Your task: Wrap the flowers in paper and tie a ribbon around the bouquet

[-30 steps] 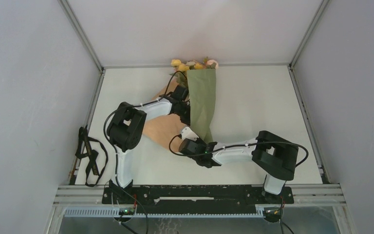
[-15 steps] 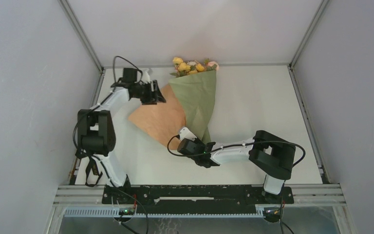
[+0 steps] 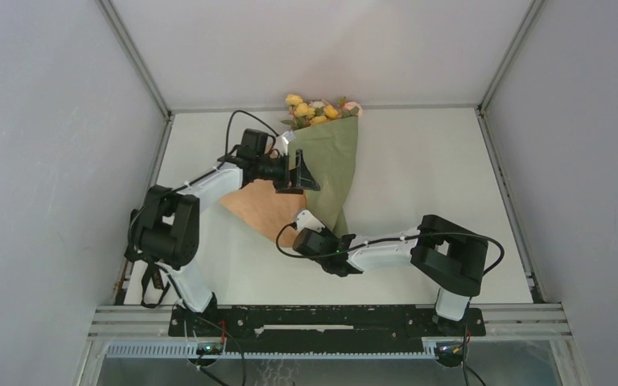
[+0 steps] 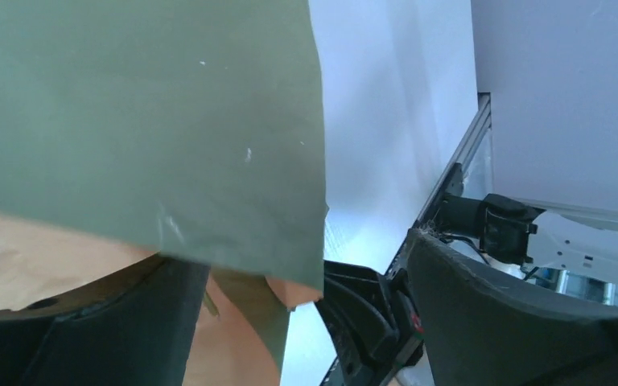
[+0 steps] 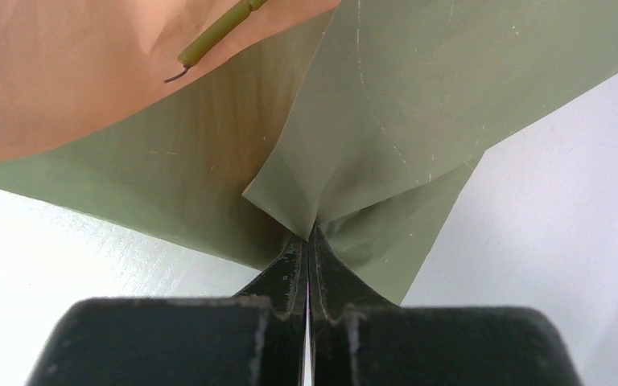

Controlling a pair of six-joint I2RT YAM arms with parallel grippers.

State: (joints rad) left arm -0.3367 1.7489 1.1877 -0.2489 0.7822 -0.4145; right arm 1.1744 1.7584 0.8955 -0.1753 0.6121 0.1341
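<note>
The bouquet lies along the middle of the table, with the flowers [image 3: 319, 108] at the far end by the back wall. The paper [image 3: 334, 157] is folded olive side up over them, and its peach lining [image 3: 259, 205] spreads out to the left. My left gripper [image 3: 300, 170] hovers open over the olive flap's left edge; in the left wrist view the paper [image 4: 145, 121] hangs between wide-apart fingers [image 4: 515, 322]. My right gripper [image 5: 309, 238] is shut on the olive paper's [image 5: 418, 96] gathered lower point. A green stem [image 5: 217, 32] lies on the peach side. The black ribbon [image 3: 149, 281] lies at the table's left edge.
Grey walls and metal frame rails enclose the white table [image 3: 426, 161] on three sides. The left arm's elbow [image 3: 165, 229] stands near the ribbon. The right arm [image 3: 451, 257] lies low across the front right.
The left arm swung out to the left, then came back over the olive flap, and its gripper opened. The olive fold now lies wider. The right gripper has kept its pinch.
</note>
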